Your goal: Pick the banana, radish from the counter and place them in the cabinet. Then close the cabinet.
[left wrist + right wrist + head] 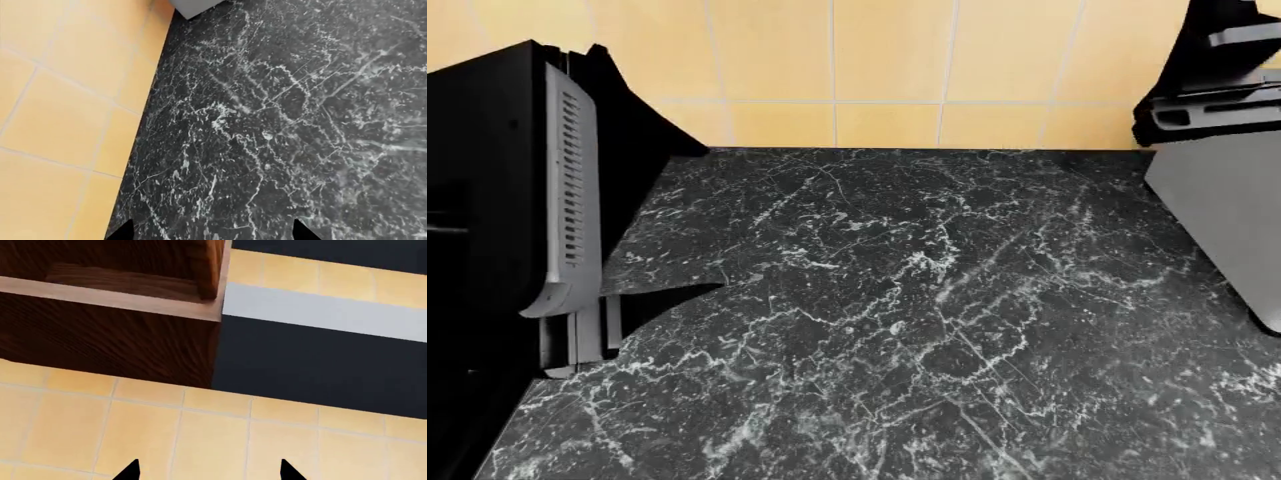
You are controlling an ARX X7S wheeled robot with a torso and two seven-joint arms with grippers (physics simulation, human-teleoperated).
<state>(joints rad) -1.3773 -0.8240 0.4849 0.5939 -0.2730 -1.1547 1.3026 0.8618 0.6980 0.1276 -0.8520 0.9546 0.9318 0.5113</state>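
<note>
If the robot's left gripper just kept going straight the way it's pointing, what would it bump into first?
Most likely the counter: the left gripper looks straight onto bare marble, with nothing visible between. Depth is hard to judge.

glossy veined marble counter (934,300), wood-grain cabinet (107,340)

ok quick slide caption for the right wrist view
Right gripper faces a tiled wall below a wooden cabinet, holding nothing.
</note>
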